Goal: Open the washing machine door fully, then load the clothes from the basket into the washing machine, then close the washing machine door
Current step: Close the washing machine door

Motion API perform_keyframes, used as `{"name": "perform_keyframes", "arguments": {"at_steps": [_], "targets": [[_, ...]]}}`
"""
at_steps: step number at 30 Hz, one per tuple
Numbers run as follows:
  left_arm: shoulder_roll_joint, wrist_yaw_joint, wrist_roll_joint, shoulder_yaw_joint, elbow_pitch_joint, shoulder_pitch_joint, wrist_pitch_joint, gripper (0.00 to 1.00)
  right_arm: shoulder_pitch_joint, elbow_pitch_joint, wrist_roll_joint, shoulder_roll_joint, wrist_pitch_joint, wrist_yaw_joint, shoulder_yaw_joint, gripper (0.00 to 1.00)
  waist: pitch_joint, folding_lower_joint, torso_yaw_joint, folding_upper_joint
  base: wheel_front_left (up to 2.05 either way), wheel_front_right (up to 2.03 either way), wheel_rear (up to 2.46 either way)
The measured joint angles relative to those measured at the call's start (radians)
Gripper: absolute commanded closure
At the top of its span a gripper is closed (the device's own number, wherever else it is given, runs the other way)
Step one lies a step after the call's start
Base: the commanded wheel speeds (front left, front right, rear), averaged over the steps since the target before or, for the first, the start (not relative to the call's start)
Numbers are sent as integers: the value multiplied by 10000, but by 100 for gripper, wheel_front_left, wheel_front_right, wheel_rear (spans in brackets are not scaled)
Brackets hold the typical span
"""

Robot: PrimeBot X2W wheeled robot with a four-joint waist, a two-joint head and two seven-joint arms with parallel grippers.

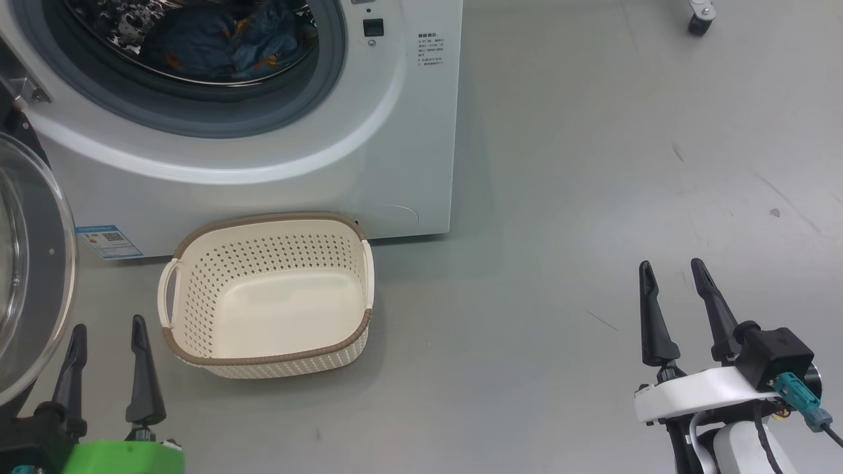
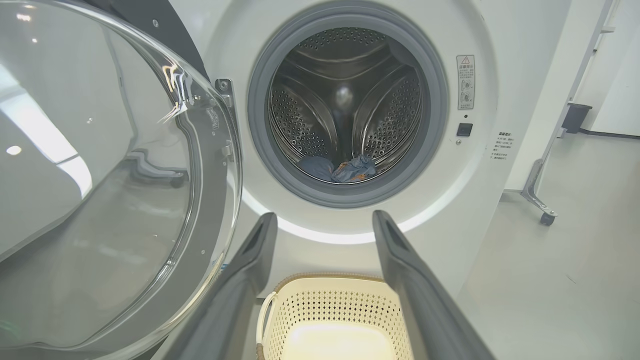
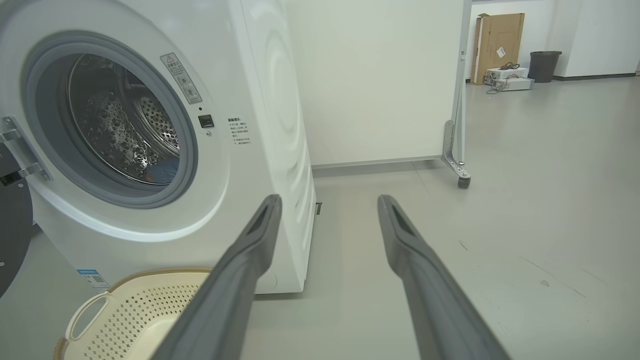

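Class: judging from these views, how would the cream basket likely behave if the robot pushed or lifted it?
Probably light: the basket is empty, perforated plastic. Likely to slide rather than tip on the smooth floor, being low and wide. Its thin walls may flex.

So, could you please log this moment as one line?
door open; clothes in washer; basket empty; left hand open; right hand open

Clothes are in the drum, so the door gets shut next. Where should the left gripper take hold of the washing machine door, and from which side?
Probably the rim of the washing machine door at its free edge, opposite the hinge, straddled edge-on from the robot's side by the open left gripper. The glass bowl bulges smooth, offering nothing to pinch.
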Motion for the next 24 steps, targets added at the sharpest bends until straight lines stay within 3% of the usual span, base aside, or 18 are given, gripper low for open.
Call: {"name": "perform_keyframes", "arguments": {"at_steps": [24], "targets": [[0, -13, -48, -276, 69, 12, 0, 0, -2, 67, -2, 2, 0, 0, -13, 0, -333, 0, 184, 0, -14, 14, 0]]}}
